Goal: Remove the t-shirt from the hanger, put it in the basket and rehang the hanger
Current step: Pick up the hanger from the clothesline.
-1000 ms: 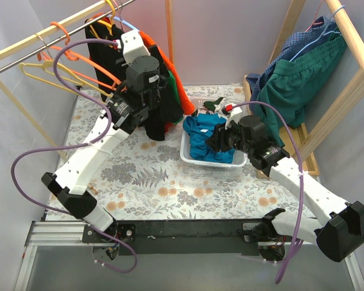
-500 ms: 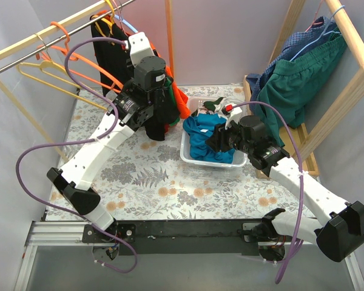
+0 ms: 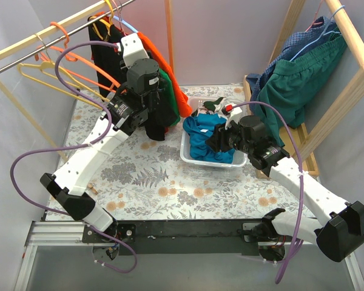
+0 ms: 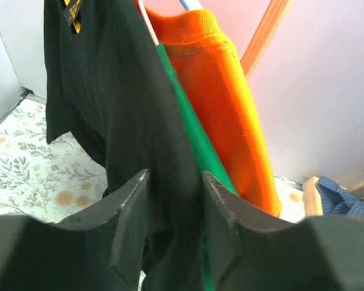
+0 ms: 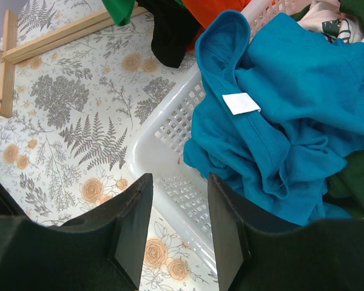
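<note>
the left gripper (image 4: 173, 182) is up at the clothes rail, its two dark fingers (image 4: 130, 212) closed partway onto a fold of the black cotton t-shirt (image 4: 109, 91), with the cloth filling the gap between them. the shirt hangs upright from the silver metal rail (image 3: 48, 42) at the back left of the table, and its hanger is mostly hidden under the collar. pressed right against it on the far side is a green t-shirt (image 4: 194, 133), and touching that a bright orange sweatshirt (image 4: 230, 103). these crowd the black one from the right. further left on the rail hang a bare orange plastic hanger (image 3: 79, 60) and a bare yellow wire hanger (image 3: 48, 76).

the right gripper (image 5: 179, 188) hovers low with its jaws about half apart and nothing between them, above the near left rim of the white perforated plastic basket (image 5: 170, 139). a crumpled teal t-shirt (image 5: 279, 121) spills over the basket wall. the basket sits on the fern-and-flower printed tablecloth (image 3: 158, 176). at the right, a pale wooden rack (image 3: 352, 36) carries a dark green garment (image 3: 297, 79) and a blue checked one (image 3: 315, 36).
</note>
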{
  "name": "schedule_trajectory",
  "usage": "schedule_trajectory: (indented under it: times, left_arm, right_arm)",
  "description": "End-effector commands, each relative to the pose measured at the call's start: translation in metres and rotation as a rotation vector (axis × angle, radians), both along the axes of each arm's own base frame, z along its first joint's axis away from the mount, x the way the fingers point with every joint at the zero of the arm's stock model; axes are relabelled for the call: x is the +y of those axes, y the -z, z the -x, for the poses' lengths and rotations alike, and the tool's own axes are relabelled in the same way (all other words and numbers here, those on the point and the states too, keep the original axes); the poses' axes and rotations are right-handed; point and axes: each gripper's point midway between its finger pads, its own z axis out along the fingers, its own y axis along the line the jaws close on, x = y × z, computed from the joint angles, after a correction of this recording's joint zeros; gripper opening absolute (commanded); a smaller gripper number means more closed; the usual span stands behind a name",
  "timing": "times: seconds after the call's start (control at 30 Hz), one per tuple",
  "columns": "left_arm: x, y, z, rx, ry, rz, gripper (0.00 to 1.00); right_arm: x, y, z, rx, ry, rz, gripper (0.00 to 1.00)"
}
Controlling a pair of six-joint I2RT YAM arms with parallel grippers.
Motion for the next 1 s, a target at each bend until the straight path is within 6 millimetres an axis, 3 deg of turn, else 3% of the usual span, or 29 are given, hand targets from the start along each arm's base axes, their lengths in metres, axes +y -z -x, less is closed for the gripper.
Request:
schedule_trajectory:
  times: [0.0,0.1,0.13,0.2,0.53,0.97]
  left_arm:
    - [0.015,-0.008,0.008,-0.015,-0.03,0.014,0.32]
    - [0.016,-0.009,0.009,-0.017,-0.032,0.013,0.28]
    - [0.016,-0.009,0.009,-0.014,-0.032,0.006,0.16]
    - [0.016,-0.011,0.008,-0.017,-0.03,0.004,0.0]
    - [0.024,-0.051,0.013,-0.087,-0.069,-0.013,0.0]
    - [0.014,-0.094,0.031,-0.249,0.005,0.01,0.0]
  right_arm:
    - [-0.001,-0.002,0.001,-0.014,0.0,-0.002,0.49]
    - [-0.001,-0.001,0.001,-0.012,0.002,0.0,0.49]
    - [-0.001,-0.001,0.0,-0.013,0.003,0.002,0.49]
    - [-0.002,0.0,0.0,-0.009,0.005,0.003,0.49]
    - [-0.001,0.002,0.0,-0.004,0.003,0.006,0.49]
    - [0.004,0.005,-0.002,0.012,-0.012,0.009,0.48]
